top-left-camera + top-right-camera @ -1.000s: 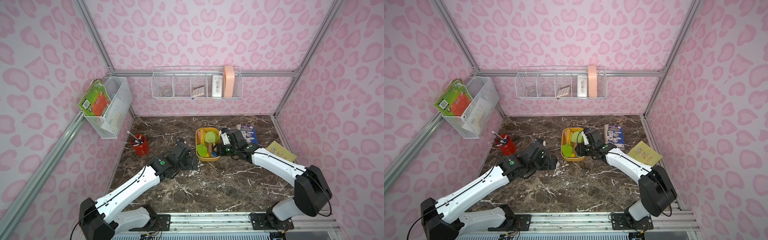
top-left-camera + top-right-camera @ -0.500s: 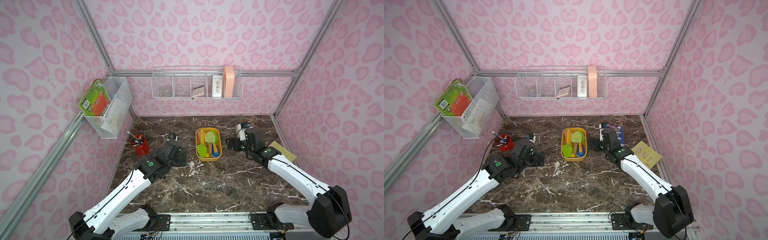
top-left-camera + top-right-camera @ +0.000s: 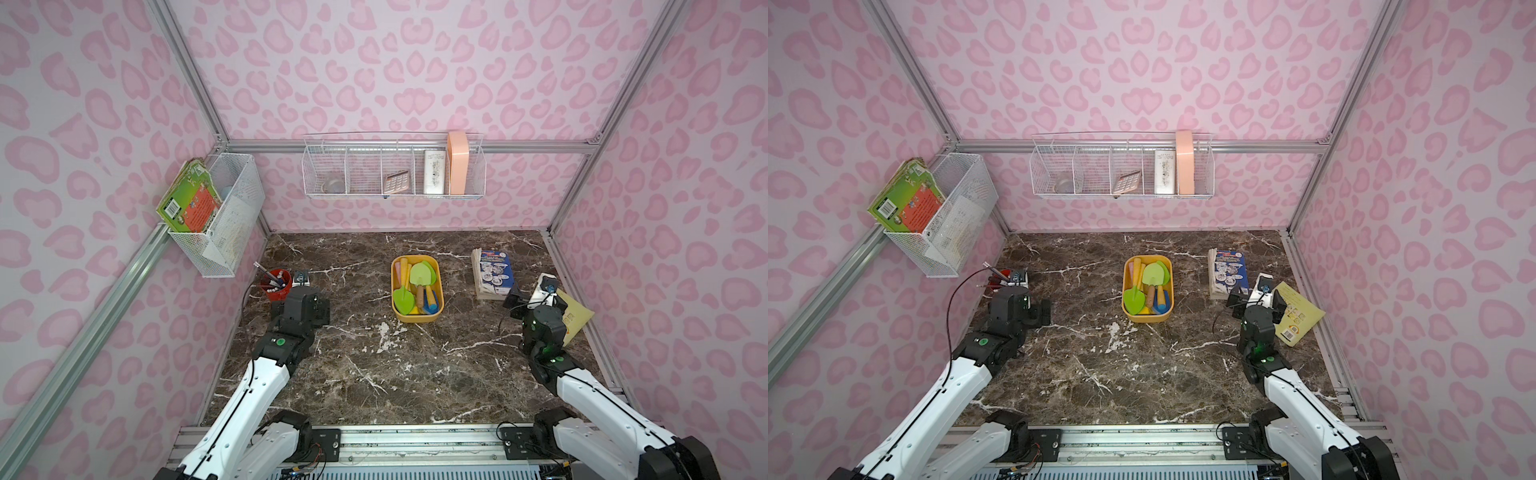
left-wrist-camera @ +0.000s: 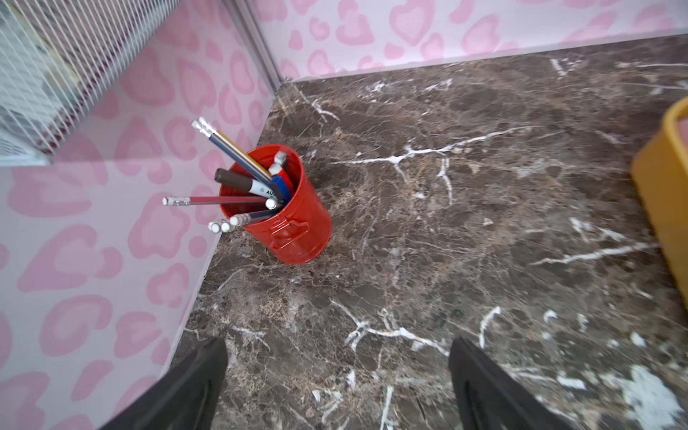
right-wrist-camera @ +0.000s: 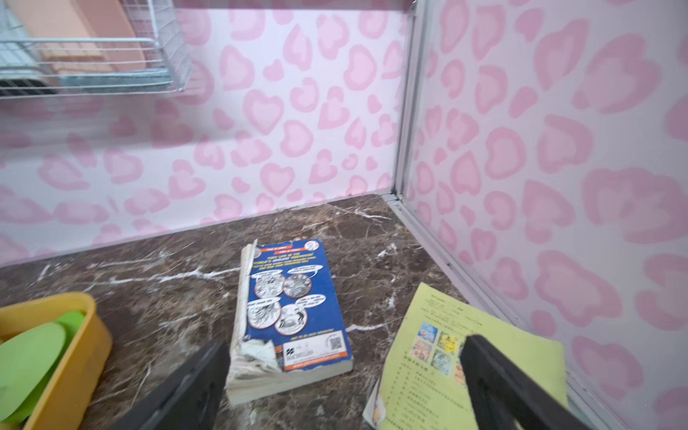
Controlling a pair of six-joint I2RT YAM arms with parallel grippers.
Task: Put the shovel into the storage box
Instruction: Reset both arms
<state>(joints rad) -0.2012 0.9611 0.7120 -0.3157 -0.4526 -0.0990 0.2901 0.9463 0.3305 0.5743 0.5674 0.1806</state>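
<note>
My left hand and right hand are both open and empty, and the shovel lies in the storage box between them, but a wide swing could tip the red pen cup near my left hand.

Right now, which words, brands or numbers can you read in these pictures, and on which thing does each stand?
"MACMILLAN": on the blue book, beside its QR code.
"AUG": on the marker in the red pen cup; the rest is hidden.
Too small or blurred to read: the blue book's other print, the yellow leaflet, the green book in the wire basket.
</note>
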